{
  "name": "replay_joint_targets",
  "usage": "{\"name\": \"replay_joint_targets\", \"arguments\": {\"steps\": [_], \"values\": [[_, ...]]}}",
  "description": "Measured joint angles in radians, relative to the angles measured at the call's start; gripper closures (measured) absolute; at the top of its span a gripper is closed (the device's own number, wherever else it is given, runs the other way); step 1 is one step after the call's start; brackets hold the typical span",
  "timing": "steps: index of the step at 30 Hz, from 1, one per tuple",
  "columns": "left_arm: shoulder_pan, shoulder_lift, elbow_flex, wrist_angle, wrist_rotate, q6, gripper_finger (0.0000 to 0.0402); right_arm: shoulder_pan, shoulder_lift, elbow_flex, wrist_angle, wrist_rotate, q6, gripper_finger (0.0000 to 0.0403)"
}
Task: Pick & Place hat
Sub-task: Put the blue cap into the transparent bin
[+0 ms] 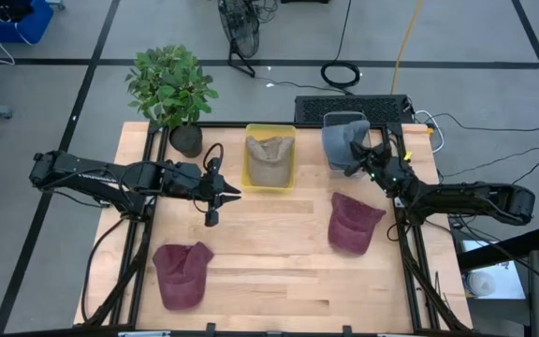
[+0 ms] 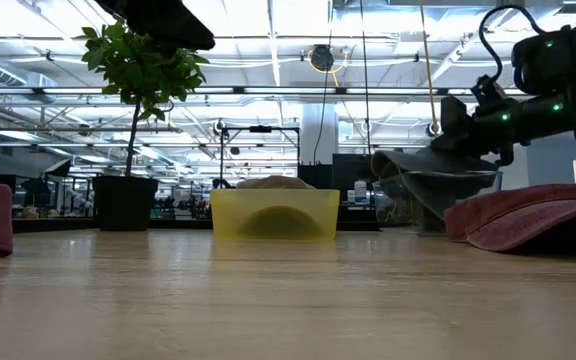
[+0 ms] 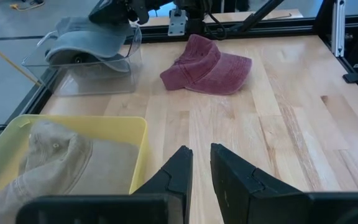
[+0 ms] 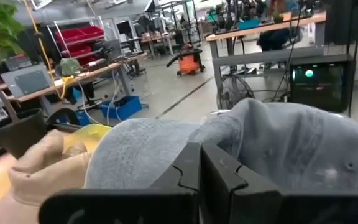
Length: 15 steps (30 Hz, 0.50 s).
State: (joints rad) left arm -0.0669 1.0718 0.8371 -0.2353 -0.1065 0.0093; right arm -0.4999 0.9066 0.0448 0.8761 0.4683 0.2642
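Note:
A grey hat (image 1: 342, 140) lies in a clear bin (image 3: 104, 81) at the far right, with my right gripper (image 1: 361, 159) shut on it; in the low view that gripper (image 2: 458, 125) stands just over the hat. A tan hat (image 1: 269, 157) fills a yellow bin (image 1: 251, 180) at the far middle. One maroon hat (image 1: 355, 223) lies flat on the table at the right, another (image 1: 182, 272) at the near left. My left gripper (image 3: 201, 165) hovers above the table beside the yellow bin, narrowly open, with nothing between its fingers. My right gripper pinches a raised fold of the grey hat's crown (image 4: 215, 132) between its two shut fingers. The fingers come about level, slanting in from the table's right and near side. The hat sits in the clear bin, its brim (image 3: 51, 53) toward the bin's left side.
A potted plant (image 1: 171, 89) stands at the far left corner. A keyboard (image 1: 349, 108) and cables lie beyond the far edge. Bare wood shows in the table's middle (image 1: 269, 234) between the two maroon hats.

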Motion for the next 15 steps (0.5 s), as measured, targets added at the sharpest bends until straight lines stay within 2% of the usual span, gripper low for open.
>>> {"name": "replay_joint_targets", "arguments": {"steps": [8,12,15], "values": [[0.0,0.0,0.0,0.021,0.0,0.016,0.0337,-0.002,-0.001,-0.001,0.182,-0.046,0.005,0.0403],[0.0,0.0,0.0,0.023,0.0,0.02,0.0337,-0.01,0.0,-0.001,0.077,-0.049,0.023,0.0403],[0.0,0.0,0.0,0.023,0.0,0.022,0.0337,-0.022,0.001,-0.001,-0.037,-0.011,0.024,0.0403]]}}
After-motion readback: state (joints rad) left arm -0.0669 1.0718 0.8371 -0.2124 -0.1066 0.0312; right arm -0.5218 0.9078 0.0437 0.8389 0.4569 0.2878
